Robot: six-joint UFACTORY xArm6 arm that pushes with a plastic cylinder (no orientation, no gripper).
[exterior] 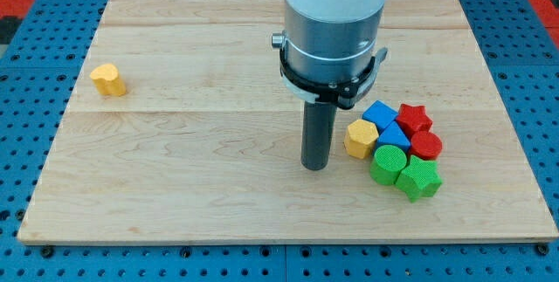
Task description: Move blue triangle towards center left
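The blue triangle (394,135) lies in a tight cluster of blocks at the view's lower right, between a yellow hexagon (360,138) and a red cylinder (426,147). A blue cube (379,113) sits just above it, and a green cylinder (389,163) just below. My tip (315,165) rests on the board left of the cluster, a small gap away from the yellow hexagon. It touches no block.
A red star (414,118) and a green star-shaped block (418,179) are also in the cluster. A yellow heart-shaped block (108,79) lies alone at the view's upper left. The wooden board (192,151) sits on a blue pegboard table.
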